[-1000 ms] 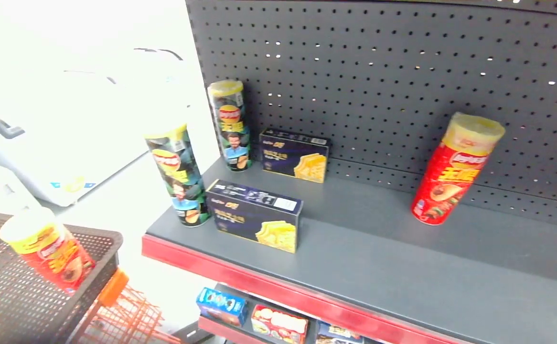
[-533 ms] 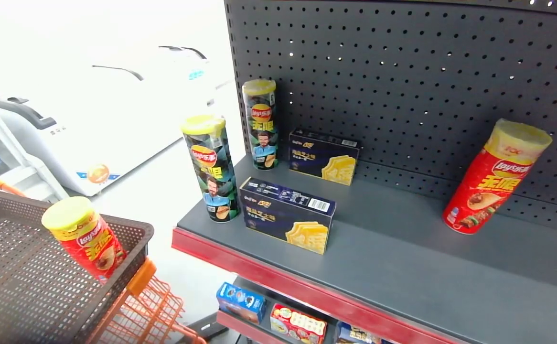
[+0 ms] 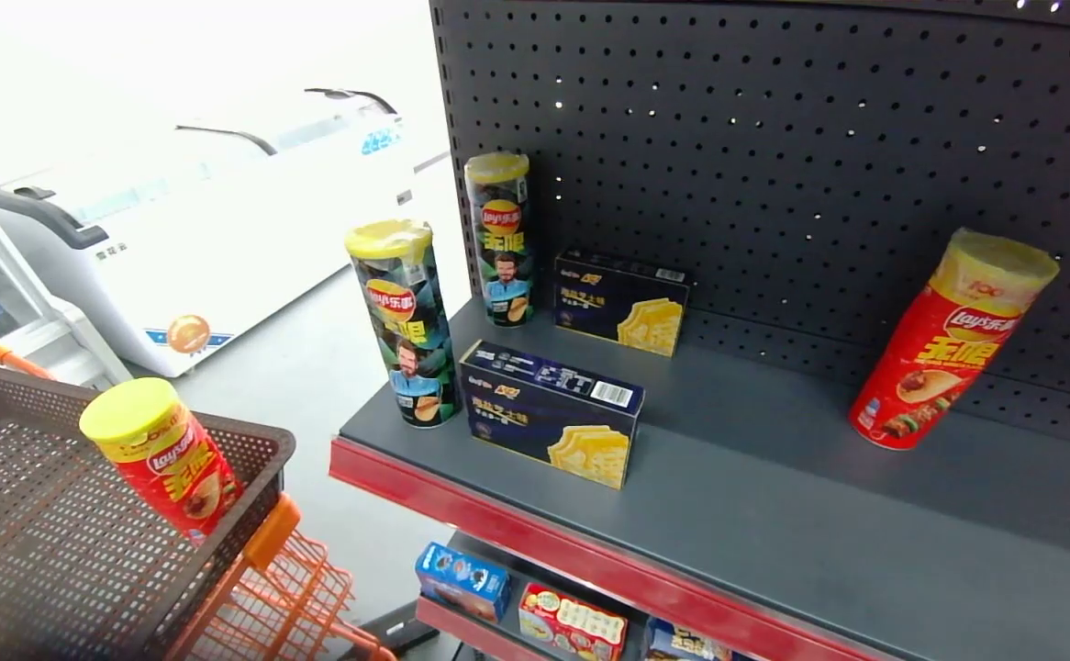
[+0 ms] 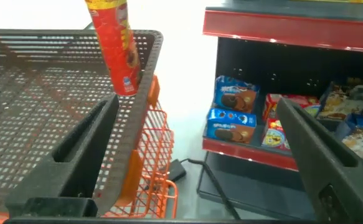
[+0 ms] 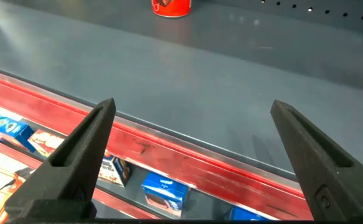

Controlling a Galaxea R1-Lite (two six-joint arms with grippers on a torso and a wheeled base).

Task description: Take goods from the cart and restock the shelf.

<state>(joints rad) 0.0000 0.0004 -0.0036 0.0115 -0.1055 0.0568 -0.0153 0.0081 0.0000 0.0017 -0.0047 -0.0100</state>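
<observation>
A brown cart (image 3: 250, 441) with orange bars stands to the left of the shelf (image 3: 774, 514). One red chip can (image 3: 163, 459) with a yellow lid stands inside the cart, in the corner closest to the shelf, right by the rim. At the left end of the grey shelf, two dark cans stand up straight. The front dark can (image 3: 404, 321) is near the edge, and the back dark can (image 3: 501, 239) is by the back wall (image 3: 774, 138), which is full of little holes. Just beside each can there is a dark blue box: the front box (image 3: 549, 413) and the back box (image 3: 622, 301). Far off to the right, well apart from them, a second red can (image 3: 948, 340) stands near the back wall. Under the grey shelf is a lower shelf (image 4: 243, 151) with small snack boxes (image 4: 234, 106) on it. The left tool (image 4: 193, 109) is low down, with the cart on one side and the lower shelf on the other. Its two black fingers are wide apart and hold nothing. The right tool (image 5: 193, 106) is in front of the shelf's red front edge. Its fingers are wide apart too, and hold nothing. A big white freezer (image 3: 195, 229) sits on the floor behind the cart.
</observation>
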